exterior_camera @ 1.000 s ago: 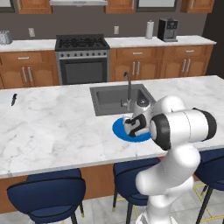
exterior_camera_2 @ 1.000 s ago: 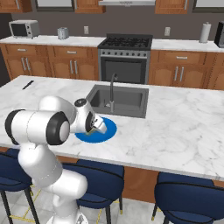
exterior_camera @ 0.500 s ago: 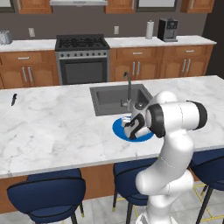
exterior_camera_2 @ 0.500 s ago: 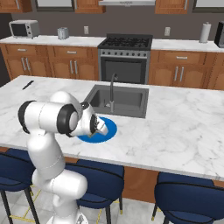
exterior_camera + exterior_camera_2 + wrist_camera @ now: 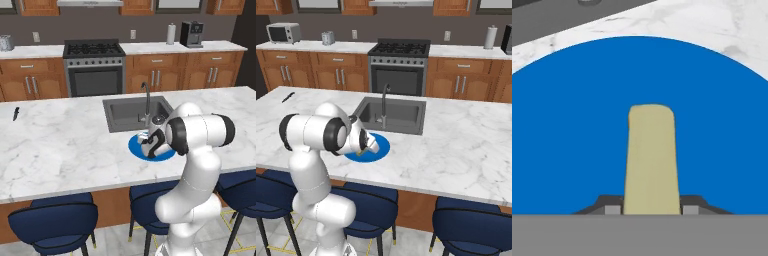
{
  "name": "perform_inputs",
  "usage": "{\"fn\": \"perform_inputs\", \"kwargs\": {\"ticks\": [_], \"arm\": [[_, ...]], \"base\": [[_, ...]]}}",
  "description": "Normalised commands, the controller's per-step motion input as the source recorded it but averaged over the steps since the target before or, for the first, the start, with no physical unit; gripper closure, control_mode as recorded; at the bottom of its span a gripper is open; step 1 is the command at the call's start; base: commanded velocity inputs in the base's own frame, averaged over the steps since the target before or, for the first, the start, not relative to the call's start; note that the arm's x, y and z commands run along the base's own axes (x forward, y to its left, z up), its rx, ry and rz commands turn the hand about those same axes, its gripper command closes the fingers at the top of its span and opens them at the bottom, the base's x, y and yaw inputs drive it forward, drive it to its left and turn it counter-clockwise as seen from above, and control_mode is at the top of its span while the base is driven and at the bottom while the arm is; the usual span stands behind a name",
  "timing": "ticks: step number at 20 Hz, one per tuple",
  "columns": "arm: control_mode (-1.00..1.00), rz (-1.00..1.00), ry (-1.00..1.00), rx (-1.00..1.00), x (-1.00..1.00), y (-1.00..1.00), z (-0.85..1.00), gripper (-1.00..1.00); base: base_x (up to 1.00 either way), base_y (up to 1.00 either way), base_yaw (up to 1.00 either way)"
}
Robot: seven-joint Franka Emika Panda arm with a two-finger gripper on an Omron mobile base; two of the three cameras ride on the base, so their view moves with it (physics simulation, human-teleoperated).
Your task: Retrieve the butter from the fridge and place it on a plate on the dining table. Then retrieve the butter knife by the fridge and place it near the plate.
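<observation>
A white robot arm is bending low over the marble tabletop of the kitchen island, its pincer hanging just above the blue plate that is lying flat beside the near edge of the inset grey sink. In the hand view, the pale yellow-tan butter is sitting between the two dark fingertips, which are flanking its near end on either side; its long axis is running straight away from the pincer, the rounded far end pointing toward the middle of the plate and the sink beyond. The fingertips are standing close against the stick's sides, though whether they are pinching it or just parted from it is not something the pictures are settling. The butter is showing entirely against the blue of the plate, well inside the rim. In the right base view, the plate is lying partly under the arm's wrist, a small yellow tip of the butter peeping out below the hand. In the left base view, the butter knife is lying far off at the left end of the tabletop, well apart from the plate, its slim black length pointing roughly across the tabletop toward the stove side
</observation>
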Motion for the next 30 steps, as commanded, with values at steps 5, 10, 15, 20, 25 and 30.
{"fn": "perform_inputs", "kwargs": {"ticks": [5,10,15,20,25,30], "arm": [[-1.00,0.00,0.00,0.00,0.06,0.00,-0.06,-1.00],[-1.00,0.00,0.02,0.00,0.01,0.00,0.00,-1.00],[-1.00,0.00,0.09,0.00,-0.09,-0.01,0.18,-1.00],[-1.00,0.00,0.10,0.00,-0.42,-0.11,0.57,-1.00],[-1.00,0.00,0.04,0.02,-0.50,-0.05,0.74,-1.00],[-1.00,0.07,0.06,0.12,-0.90,-0.18,0.69,-1.00]], "base": [[0.00,0.00,0.00],[0.00,0.00,0.00],[0.00,0.00,0.00],[0.00,0.00,0.00],[0.00,0.00,0.00],[0.00,0.00,0.00]]}}
